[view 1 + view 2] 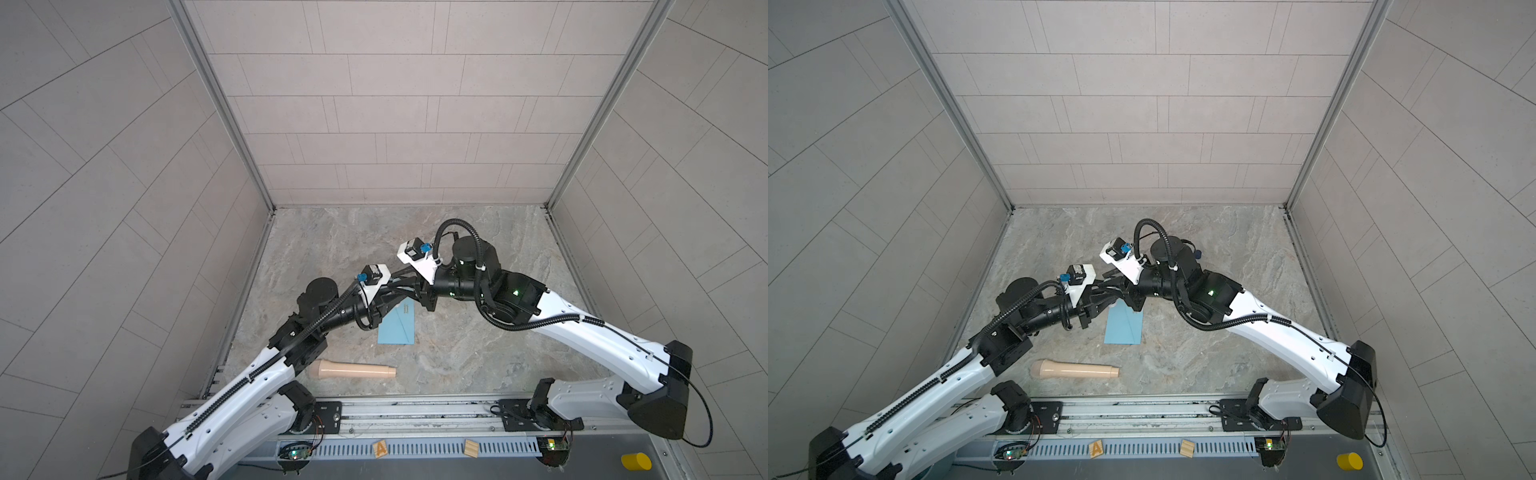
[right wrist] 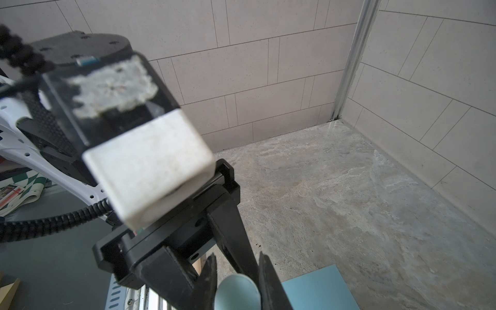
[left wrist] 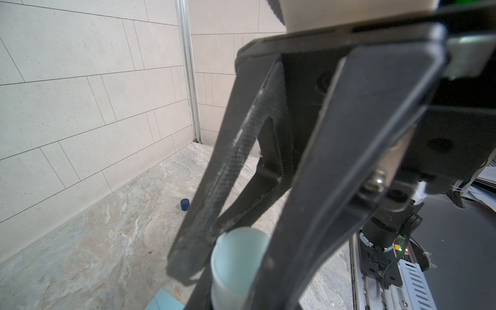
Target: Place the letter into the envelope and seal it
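Your two arms meet tip to tip above the middle of the marbled table. In both top views their black bodies cover the far end of the light blue envelope. The envelope lies flat on the table just below them, near its centre. A small gold mark on the envelope is too small to read.

In the left wrist view a stiff, pale round tube shows, with the letter out of sight. The right gripper is clenched on that tube, one finger on each side. The left gripper reaches the same tube in the right wrist view. The frame cuts off its fingertips there, so you cannot tell whether it grips.

Near the table's front edge lies a beige handle-shaped piece. On the front rail, one wooden block reads "A". The block beside it shows only grain.
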You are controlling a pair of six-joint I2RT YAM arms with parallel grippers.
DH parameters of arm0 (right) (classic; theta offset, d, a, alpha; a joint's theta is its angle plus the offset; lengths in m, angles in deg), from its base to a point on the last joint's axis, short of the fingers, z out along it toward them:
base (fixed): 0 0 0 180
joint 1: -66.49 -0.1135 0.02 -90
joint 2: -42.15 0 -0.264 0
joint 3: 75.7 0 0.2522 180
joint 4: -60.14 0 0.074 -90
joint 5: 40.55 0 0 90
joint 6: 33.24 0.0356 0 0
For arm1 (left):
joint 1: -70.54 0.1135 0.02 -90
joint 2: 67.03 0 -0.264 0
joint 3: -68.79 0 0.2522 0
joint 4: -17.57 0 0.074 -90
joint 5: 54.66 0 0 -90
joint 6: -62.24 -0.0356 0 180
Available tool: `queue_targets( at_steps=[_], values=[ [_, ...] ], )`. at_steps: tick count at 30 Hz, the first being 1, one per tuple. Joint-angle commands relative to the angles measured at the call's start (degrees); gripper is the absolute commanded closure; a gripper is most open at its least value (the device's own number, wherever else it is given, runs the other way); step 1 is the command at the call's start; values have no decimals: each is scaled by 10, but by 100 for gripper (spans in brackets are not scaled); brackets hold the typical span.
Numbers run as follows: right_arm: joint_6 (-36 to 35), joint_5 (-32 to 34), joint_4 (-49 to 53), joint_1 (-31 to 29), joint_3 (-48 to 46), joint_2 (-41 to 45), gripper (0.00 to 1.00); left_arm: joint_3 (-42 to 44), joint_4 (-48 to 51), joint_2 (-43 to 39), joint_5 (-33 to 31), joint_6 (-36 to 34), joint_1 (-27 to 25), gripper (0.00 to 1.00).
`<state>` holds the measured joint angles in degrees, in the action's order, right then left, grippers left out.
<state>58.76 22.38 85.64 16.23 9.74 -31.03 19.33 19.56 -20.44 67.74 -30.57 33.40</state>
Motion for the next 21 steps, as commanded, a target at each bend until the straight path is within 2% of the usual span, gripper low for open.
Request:
queue_targets(
  at_steps=[1, 3, 12, 21],
  values=[
    [3, 3, -8, -6, 2, 14, 100, 3, -37, -2, 0, 8, -2, 95],
    [5, 5, -11, -6, 0, 17, 100, 4, -40, -2, -1, 11, -1, 91],
    [9, 10, -18, -6, -4, 22, 100, 8, -52, -1, -1, 19, -2, 82],
    [10, 12, -21, -6, -6, 22, 100, 10, -55, 0, -4, 21, -1, 78]
  ],
)
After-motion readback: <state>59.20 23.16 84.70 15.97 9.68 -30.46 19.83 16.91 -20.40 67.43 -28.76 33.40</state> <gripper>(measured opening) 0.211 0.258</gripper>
